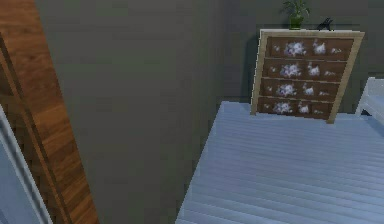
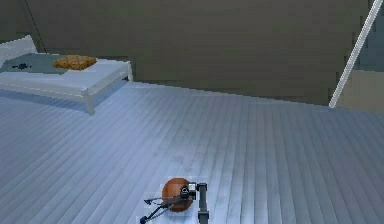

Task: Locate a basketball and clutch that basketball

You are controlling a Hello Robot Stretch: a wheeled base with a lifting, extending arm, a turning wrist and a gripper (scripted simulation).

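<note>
Arm side view, low centre: your gripper (image 2: 158,207) sits at the far end of the dark square arm bar (image 2: 204,208), its two thin fingers slanting toward eight o'clock. You cannot tell how the fingers are set. You also cannot tell whether it holds anything, because the basketball (image 2: 177,191) lies right at it, at about one o'clock from the fingertips. The basketball is a round, orange-brown sphere with a darker underside, and it rests against the ridged floor (image 2: 260,140).

That floor is pale blue-grey and ribbed with long parallel planks that run out to a flat, dull olive-grey wall (image 2: 220,40). At ten o'clock, well apart from the ball, you have a low bed (image 2: 95,88) with a white boxy frame. A flat tan, woven-looking slab (image 2: 74,62) lies on its top beside a dark grey sheet (image 2: 28,65). At two o'clock a pale upright panel (image 2: 362,80) leans along the picture's edge.

In the forward view, a dresser (image 1: 305,72) stands at one o'clock. It has a light wood frame and four dark drawers dabbed with white blossoms. A green potted plant (image 1: 296,12) and a small dark object (image 1: 325,23) stand on top. At eight o'clock runs a glossy reddish wood-grain board (image 1: 45,120).
</note>
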